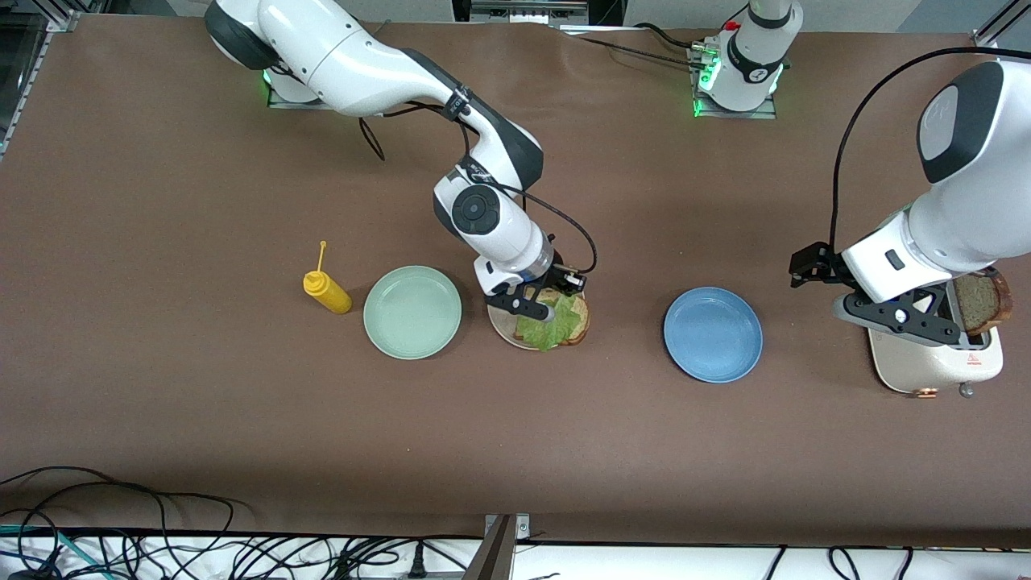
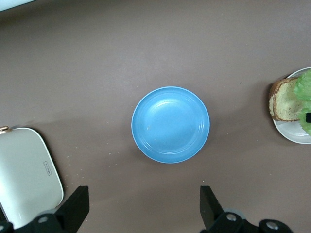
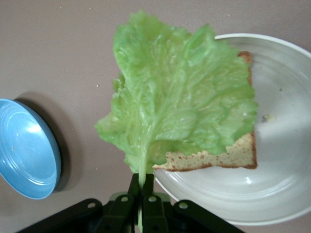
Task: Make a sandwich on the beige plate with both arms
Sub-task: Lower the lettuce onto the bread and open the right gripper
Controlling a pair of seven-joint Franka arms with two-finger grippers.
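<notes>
The beige plate (image 1: 503, 326) lies between the mint green and blue plates, with one brown bread slice (image 3: 233, 156) on it. My right gripper (image 3: 145, 183) is over the plate's edge, shut on the stem of a ruffled green lettuce leaf (image 3: 180, 97). The leaf spreads over the slice and overhangs the plate (image 3: 282, 184). In the front view the lettuce (image 1: 556, 324) hides most of that bread (image 1: 580, 324). A second bread slice (image 1: 979, 302) stands in the toaster. My left gripper (image 1: 906, 316) hovers over the toaster, open (image 2: 145, 208) and holding nothing.
A blue plate (image 1: 713, 334) lies between the beige plate and the white toaster (image 1: 938, 362) at the left arm's end. A mint green plate (image 1: 412, 312) and a yellow mustard bottle (image 1: 326, 292) sit toward the right arm's end. Cables run along the table's near edge.
</notes>
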